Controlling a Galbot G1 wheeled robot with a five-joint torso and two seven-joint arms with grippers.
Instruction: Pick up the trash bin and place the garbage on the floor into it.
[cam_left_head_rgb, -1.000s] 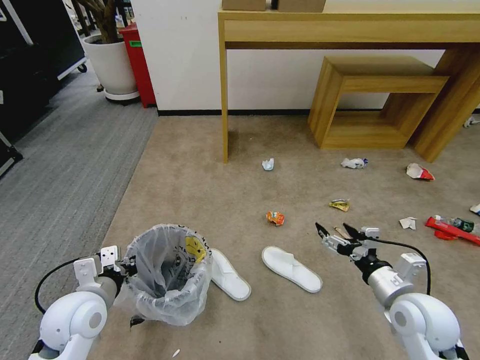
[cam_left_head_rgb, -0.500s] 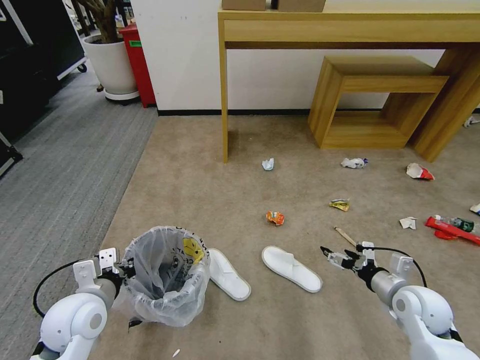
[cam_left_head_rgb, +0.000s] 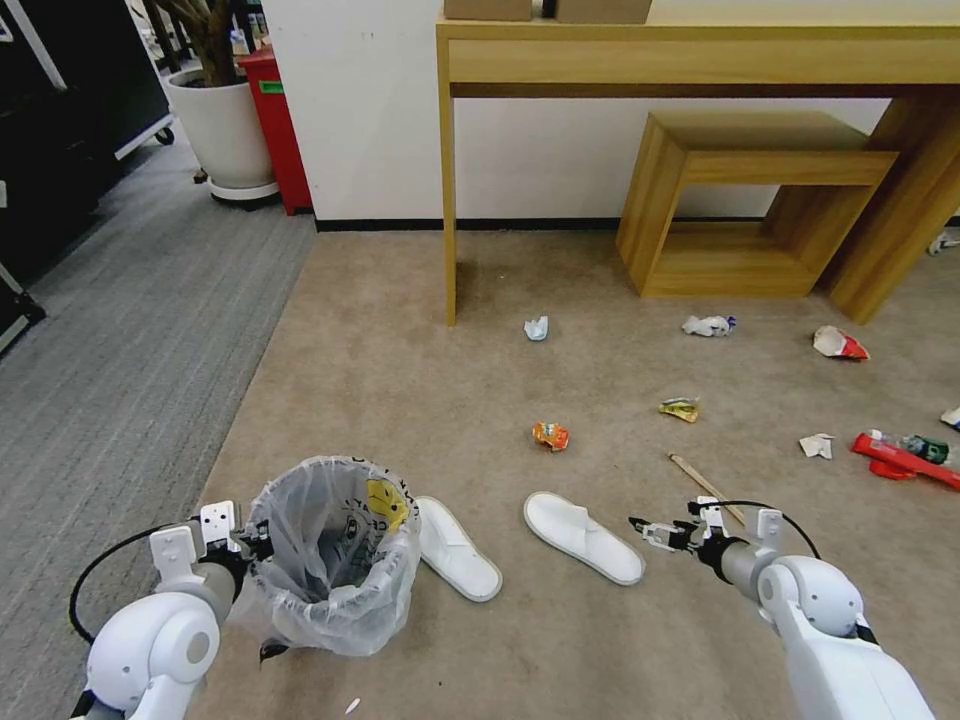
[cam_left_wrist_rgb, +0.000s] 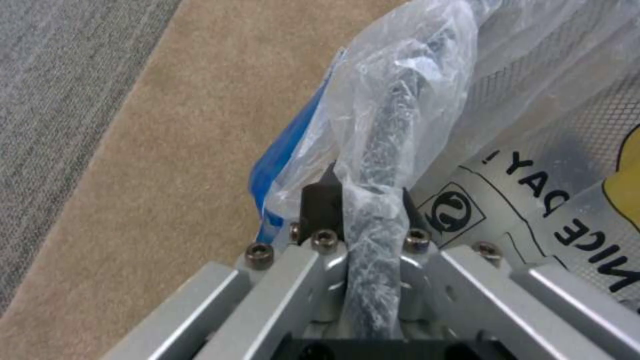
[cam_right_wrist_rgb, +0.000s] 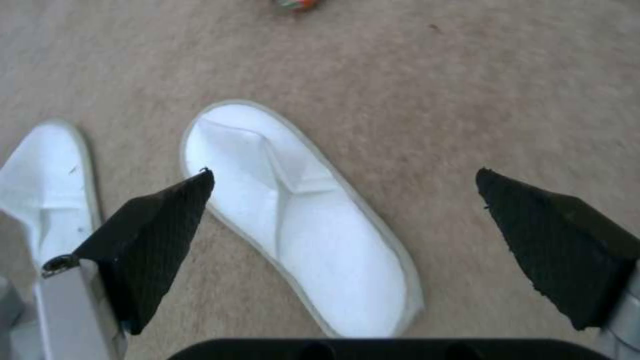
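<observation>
Holding the trash bin (cam_left_head_rgb: 335, 550) by its rim, the left gripper (cam_left_head_rgb: 255, 537) is clamped tight. Beside the bin, the right gripper (cam_left_head_rgb: 662, 530) spreads wide above a slipper (cam_left_head_rgb: 583, 537). All garbage waits on the floor (cam_left_head_rgb: 400, 370).

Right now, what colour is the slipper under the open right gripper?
White, with a pale edge; the right wrist view shows the flat fabric slipper best.
</observation>
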